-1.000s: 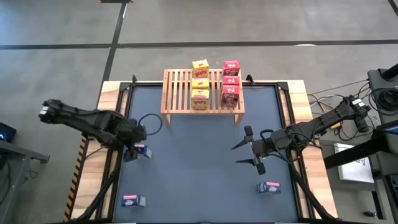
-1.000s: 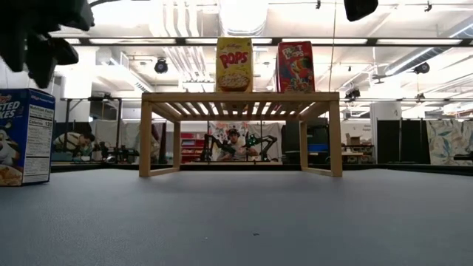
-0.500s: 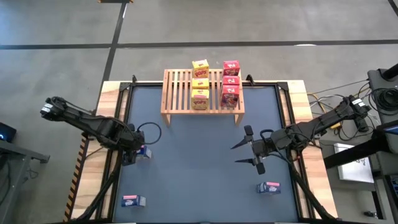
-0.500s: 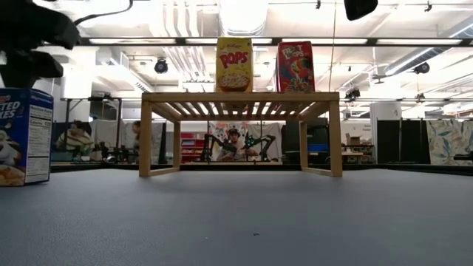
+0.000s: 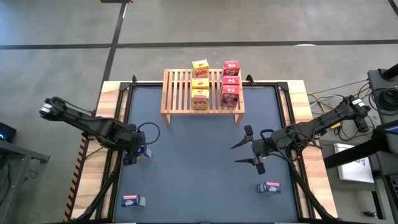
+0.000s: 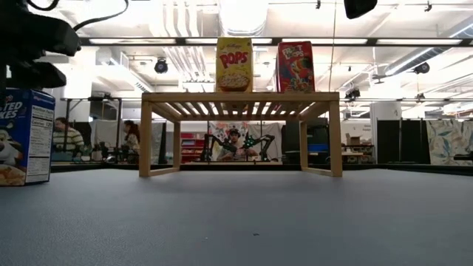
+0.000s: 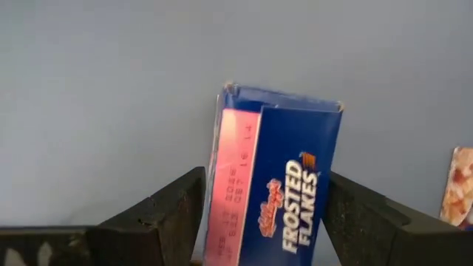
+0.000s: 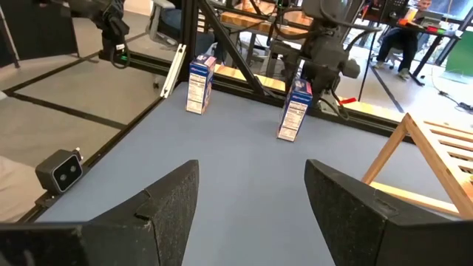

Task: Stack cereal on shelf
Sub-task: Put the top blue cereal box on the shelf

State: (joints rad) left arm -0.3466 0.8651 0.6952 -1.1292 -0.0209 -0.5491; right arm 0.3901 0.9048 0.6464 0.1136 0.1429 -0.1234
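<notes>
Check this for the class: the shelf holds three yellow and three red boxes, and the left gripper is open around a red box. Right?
Wrong in one respect: the box between the open left gripper fingers is blue, as the left wrist view shows. The shelf count stands.

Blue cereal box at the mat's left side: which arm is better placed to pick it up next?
Left. The left gripper hangs over that blue box, fingers open either side of it. The right gripper waits open on the mat's right half.

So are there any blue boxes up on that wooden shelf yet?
No, the shelf carries only yellow boxes and red boxes; the blue boxes are on the table.
</notes>
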